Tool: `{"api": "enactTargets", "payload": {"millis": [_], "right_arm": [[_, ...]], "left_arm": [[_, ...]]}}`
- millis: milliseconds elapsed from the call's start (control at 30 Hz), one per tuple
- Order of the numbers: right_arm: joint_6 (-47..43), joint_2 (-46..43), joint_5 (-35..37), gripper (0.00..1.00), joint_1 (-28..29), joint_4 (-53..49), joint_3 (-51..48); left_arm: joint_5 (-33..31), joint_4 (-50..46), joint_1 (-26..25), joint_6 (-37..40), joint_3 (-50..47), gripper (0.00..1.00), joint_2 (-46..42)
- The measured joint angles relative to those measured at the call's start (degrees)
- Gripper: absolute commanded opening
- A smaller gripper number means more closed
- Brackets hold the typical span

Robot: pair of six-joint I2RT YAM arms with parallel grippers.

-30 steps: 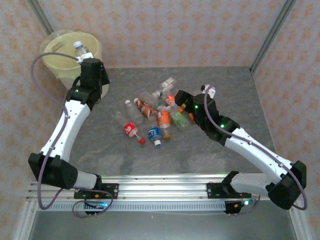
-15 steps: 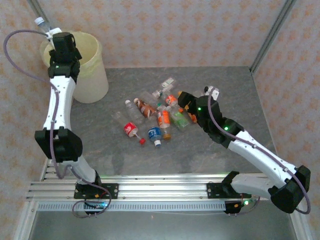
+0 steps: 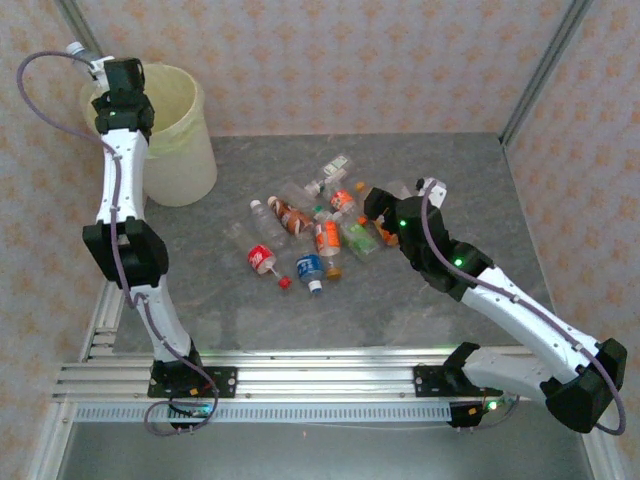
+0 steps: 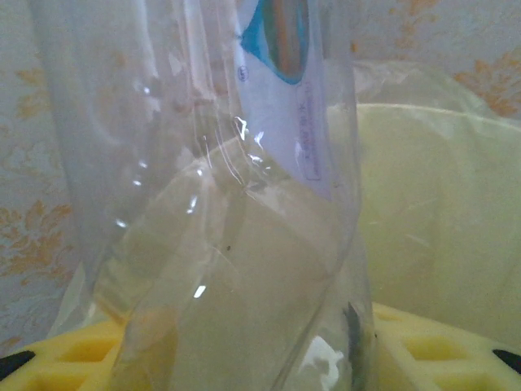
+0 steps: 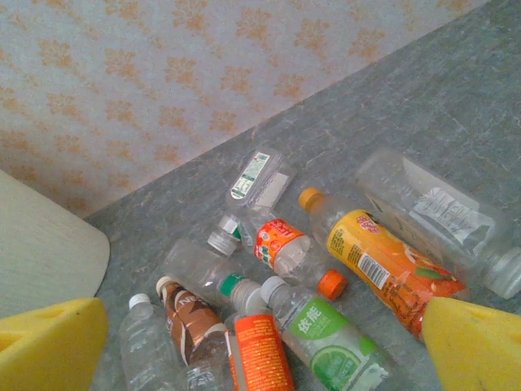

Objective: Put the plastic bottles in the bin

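My left gripper [image 3: 110, 75] is raised at the far left rim of the cream bin [image 3: 185, 140]. It is opening around a clear plastic bottle [image 3: 80, 52] with a white and blue label [image 4: 281, 90]. That bottle stands between the yellow fingers [image 4: 423, 350], with the bin's pale yellow bag [image 4: 440, 204] behind it. Several more plastic bottles [image 3: 315, 230] lie piled mid-table, among them an orange-labelled one [image 5: 387, 265], a green-labelled one [image 5: 334, 338] and a red-labelled one [image 3: 262, 258]. Just right of the pile my right gripper [image 3: 380, 220] hovers open and holds nothing.
The red-labelled bottle's red cap [image 3: 285, 282] lies at the pile's near edge. Patterned walls close the back and both sides. Metal posts stand at the back corners, one of them [image 3: 545, 65] on the right. The aluminium rail [image 3: 320, 375] runs along the near edge.
The left arm swung the bottle from the bin's near side across to its far left rim and stretched upright. The right gripper drifted slightly right beside the pile.
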Motion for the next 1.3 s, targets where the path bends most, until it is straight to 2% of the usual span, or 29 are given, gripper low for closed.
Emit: {"api": "enactTargets", "payload": {"millis": [100,233,333,500,767,933,1067,1300], "right_arm": [[0.85,-0.04,0.2,0.99,0.0,-1.14,0.0],[1.95,-1.18,0.68,0.99,0.0,-1.36,-0.98],[2.54,-2.69,0.9,0.99,0.0,-1.33,-2.34],[2.47,-3.39,1.42,0.99,-0.02,-1.36,-3.17],[2.27,-3.37,2.49,0.99,-0.5,-1.36,-3.63],[1.62,-2.89,-0.37,0.99,-5.07,-1.33,-4.59],[-0.48,-2.1,-2.78,0.99,-8.41,-1.36,-5.49],[-6.34,-0.17,-9.03,0.99,-14.99,-1.42,-6.1]], "left_arm": [[-1.46,-2.14,0.13,-0.5,2.01,0.6,1.11],[-3.17,-3.91,0.39,-1.79,2.71,0.78,1.11],[-3.78,-5.88,0.44,-2.21,4.26,0.83,1.11],[-3.17,-8.33,0.44,-4.37,7.43,0.99,0.52],[3.28,-13.51,0.44,-9.99,7.65,1.0,-3.21],[9.42,-14.12,-0.81,-12.76,4.37,1.0,-8.81],[15.19,-12.02,-4.83,-14.4,-2.49,1.0,-16.15],[25.09,-3.87,-15.91,-17.11,-17.27,1.0,-26.58]]}}
